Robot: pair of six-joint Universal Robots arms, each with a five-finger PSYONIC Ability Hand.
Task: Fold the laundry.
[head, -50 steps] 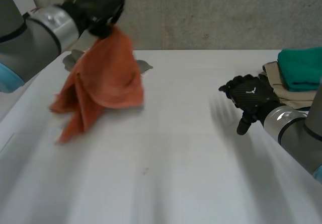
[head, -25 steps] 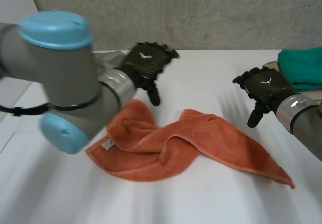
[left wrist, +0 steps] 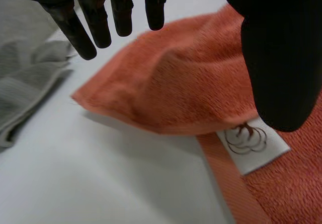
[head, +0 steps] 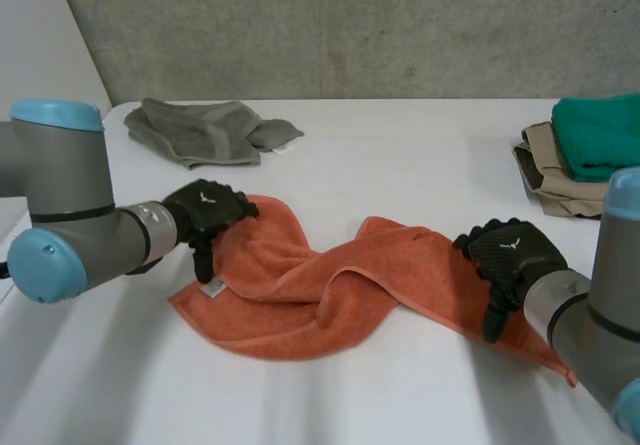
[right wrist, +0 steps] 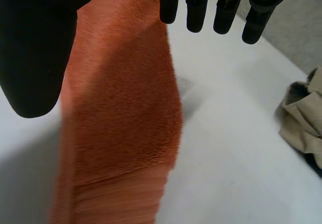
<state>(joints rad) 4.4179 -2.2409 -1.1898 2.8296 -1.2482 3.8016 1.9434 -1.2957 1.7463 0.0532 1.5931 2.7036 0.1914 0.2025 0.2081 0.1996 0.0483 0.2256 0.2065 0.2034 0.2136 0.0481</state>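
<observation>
White table [head: 400,150]: orange towel [head: 330,285], grey cloth [head: 195,130], folded pile [head: 560,183].

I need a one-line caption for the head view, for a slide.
Left hand and right hand, both open, at opposite ends of a crumpled orange towel on the white table.

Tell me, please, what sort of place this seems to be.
Likely a robotics lab bench for folding trials: a plain white table against a bare concrete wall, an orange towel lying rumpled, a grey towel behind it, folded cloths stacked aside.
</observation>
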